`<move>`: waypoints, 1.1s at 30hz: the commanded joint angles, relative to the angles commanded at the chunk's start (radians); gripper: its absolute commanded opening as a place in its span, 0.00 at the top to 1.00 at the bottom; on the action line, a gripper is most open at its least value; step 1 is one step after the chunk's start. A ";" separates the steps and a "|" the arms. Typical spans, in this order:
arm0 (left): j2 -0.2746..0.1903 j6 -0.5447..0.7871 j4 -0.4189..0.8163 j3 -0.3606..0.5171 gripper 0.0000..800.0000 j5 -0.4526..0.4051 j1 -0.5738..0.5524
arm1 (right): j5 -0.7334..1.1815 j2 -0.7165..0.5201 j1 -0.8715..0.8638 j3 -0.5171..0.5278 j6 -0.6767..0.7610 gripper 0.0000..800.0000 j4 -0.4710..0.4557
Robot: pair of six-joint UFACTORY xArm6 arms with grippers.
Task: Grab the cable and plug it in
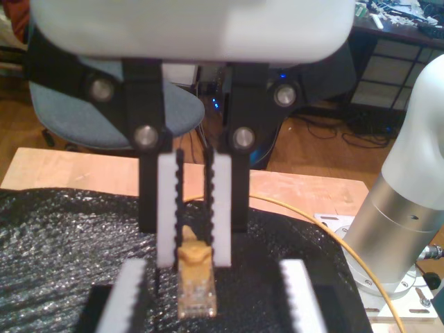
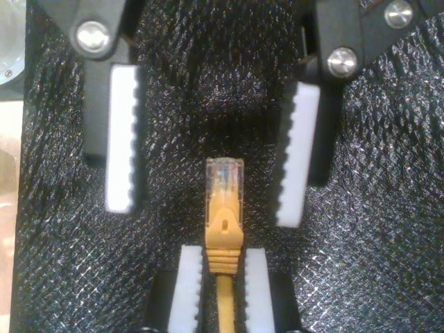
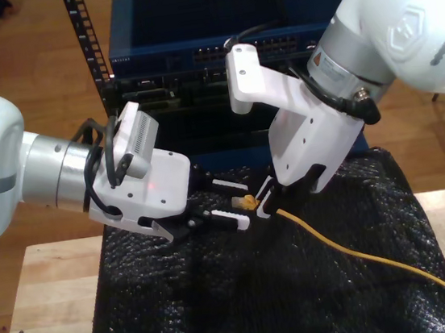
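Observation:
The orange-yellow cable (image 3: 364, 259) runs from the exterior view's lower right up to its clear-yellowish plug (image 3: 247, 203), held just above the black mat. My second gripper (image 3: 261, 206), on the arm at the exterior view's right, is shut on the cable's boot (image 2: 223, 243) right behind the plug (image 2: 224, 180). My first gripper (image 3: 239, 205), on the arm at the exterior view's left, faces it and is open, its white pads (image 2: 121, 139) standing on either side of the plug (image 1: 196, 281) without touching it. The first wrist view shows my second gripper (image 1: 194, 262) head-on.
A black bubble-textured mat (image 3: 222, 296) covers the wooden table (image 3: 46, 318). Behind the arms stands a blue network switch (image 3: 191, 40) on a rack with rows of ports. A silver arm base (image 1: 402, 208) stands on the table beside the mat.

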 joint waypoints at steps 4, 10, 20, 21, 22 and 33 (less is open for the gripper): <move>-0.002 -0.002 0.000 0.000 0.65 -0.002 0.002 | 0.000 0.000 0.000 0.000 0.000 0.99 0.000; -0.002 -0.005 0.000 0.000 0.73 -0.002 0.003 | 0.000 0.000 0.000 0.000 0.000 0.99 0.000; 0.000 -0.006 -0.002 0.000 0.79 0.000 0.003 | 0.000 0.000 0.000 0.000 0.000 0.99 0.002; -0.002 -0.006 -0.002 0.003 0.82 0.000 0.003 | 0.000 0.000 0.000 0.000 0.002 0.99 0.002; -0.002 -0.006 -0.002 0.003 0.84 0.000 0.003 | 0.000 0.000 0.000 0.000 0.002 0.99 0.002; -0.002 -0.002 -0.002 0.003 0.99 0.003 0.005 | 0.003 0.000 0.000 0.002 -0.002 0.81 0.003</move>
